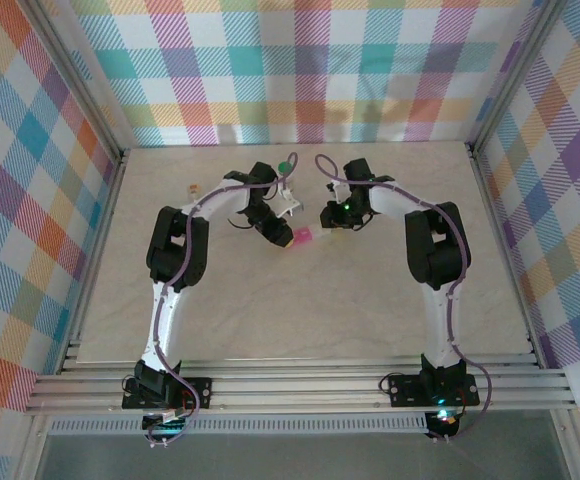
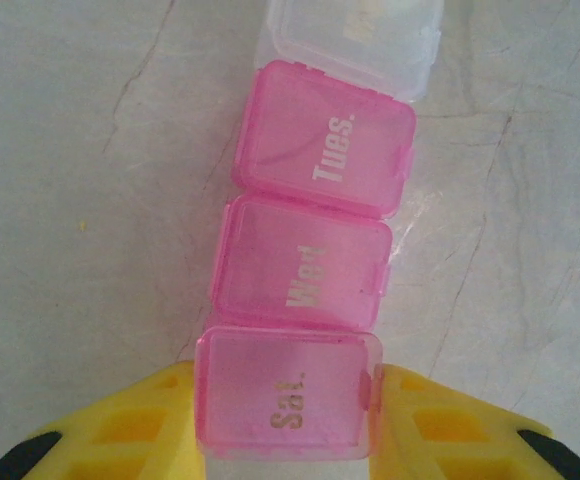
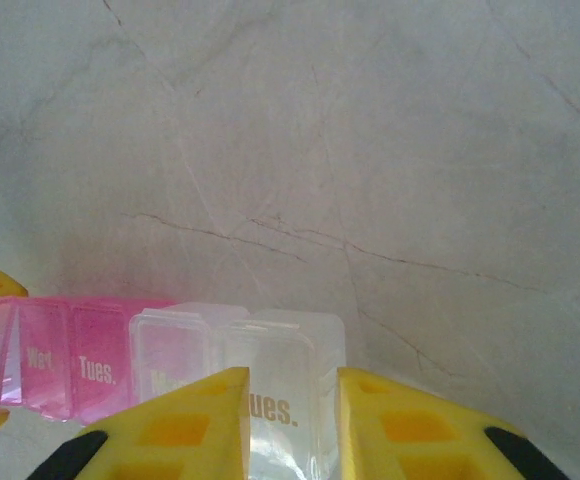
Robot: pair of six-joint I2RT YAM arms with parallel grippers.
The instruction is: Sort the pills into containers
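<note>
The pill-box strip (image 1: pixel 302 237) lies on the table (image 1: pixel 270 310) just above the middle of the overhead frame, between the two wrists. The left gripper (image 2: pixel 285 390), at the bottom of its wrist view, has a yellow finger pressed to each side of the pink "Sat." end, so it looks clamped on the strip. The right gripper (image 3: pixel 292 388), at the bottom of its own view, has its fingers tight on the clear "Tues." end in the same way. With both ends held, the main risk is that the arms work against each other. Any pull apart, twist or uneven lift could bend the thin plastic, spring a hinge or make one end slip free. Every lid I can see is down, so squeezing the side walls may also pinch the lids shut and make them harder to open. I cannot tell through the plastic whether any pill is inside. Counted in the right wrist view, there are five containers (image 3: pixel 100 365): three pink at the lower left, then two clear ones. There is one strip, two grippers, and one small green-topped object (image 1: pixel 283 163) higher up the overhead frame.
</note>
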